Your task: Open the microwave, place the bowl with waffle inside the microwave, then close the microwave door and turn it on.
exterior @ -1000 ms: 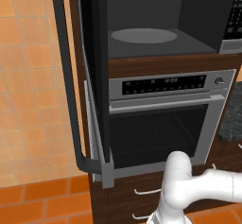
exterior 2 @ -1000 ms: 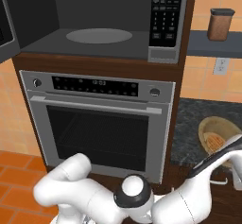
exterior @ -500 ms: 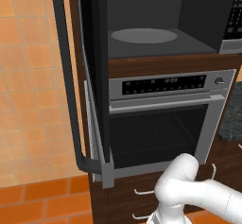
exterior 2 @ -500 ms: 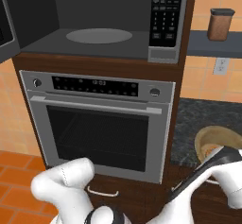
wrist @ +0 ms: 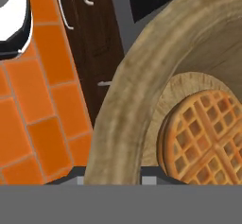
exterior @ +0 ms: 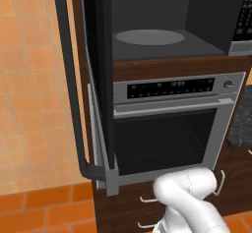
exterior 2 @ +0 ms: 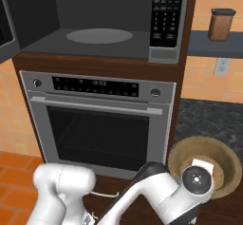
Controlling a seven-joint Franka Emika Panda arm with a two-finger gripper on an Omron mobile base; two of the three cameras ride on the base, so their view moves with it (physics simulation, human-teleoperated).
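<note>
The claw is clamping the near rim of the stiff, light bowl (exterior 2: 206,164); the loose waffle (wrist: 205,140) is demanding level carrying.

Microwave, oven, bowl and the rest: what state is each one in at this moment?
microwave: open, cavity dark, grey turntable bare.
microwave door: swung wide to the left.
oven: door closed, display lit.
bowl: low beside the oven, not yet in the microwave.
waffle: lying in the bowl.
end effector: right over the bowl; whether it grips the rim can't be told.
</note>
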